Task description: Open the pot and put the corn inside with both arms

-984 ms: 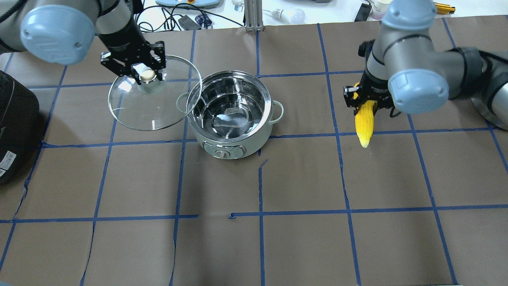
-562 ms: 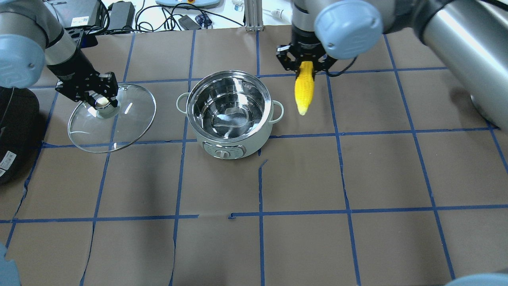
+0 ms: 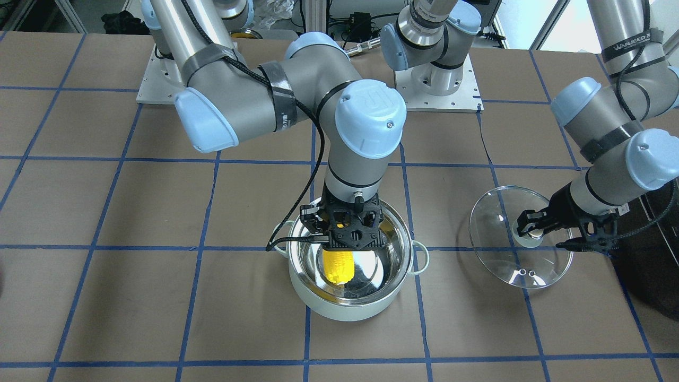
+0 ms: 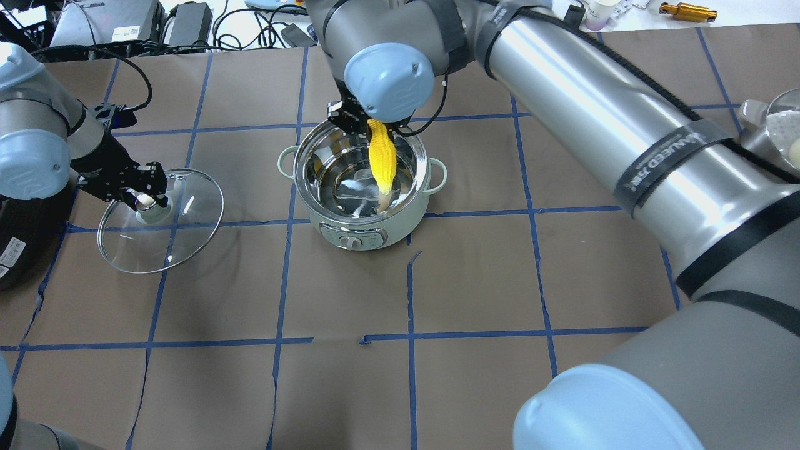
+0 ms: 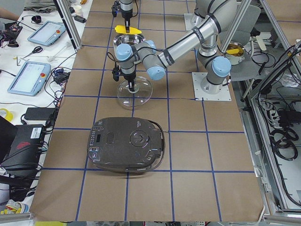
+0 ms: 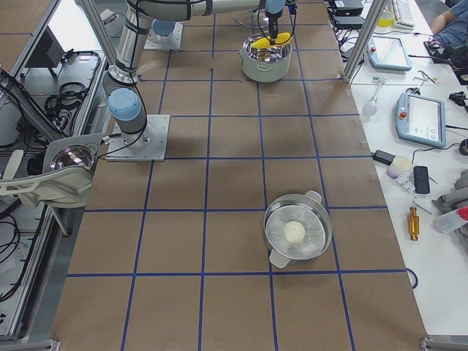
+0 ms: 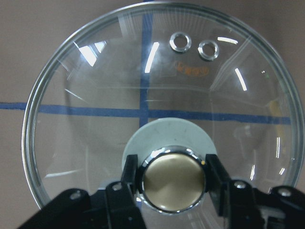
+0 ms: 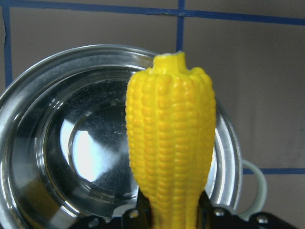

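The mint-green pot (image 4: 350,232) stands open in the middle of the table, its steel inside bare. My right gripper (image 3: 350,237) is shut on the thick end of the yellow corn (image 4: 381,159) and holds it tip-down over the pot's opening, the tip below the rim. The corn also shows in the front view (image 3: 338,265) and the right wrist view (image 8: 171,152). My left gripper (image 4: 145,200) is shut on the knob of the glass lid (image 4: 169,240) and holds the lid tilted, low over the table, left of the pot. The lid fills the left wrist view (image 7: 143,71).
A large black appliance (image 4: 19,237) sits at the table's left edge, close behind the left gripper. A steel pot (image 6: 296,232) holding a pale round thing stands far to the right. Blue tape lines cross the brown table cover.
My right arm swung left with the corn, from right of the pot to over its opening, and raised it a little. My left arm carried the lid further left and lower.
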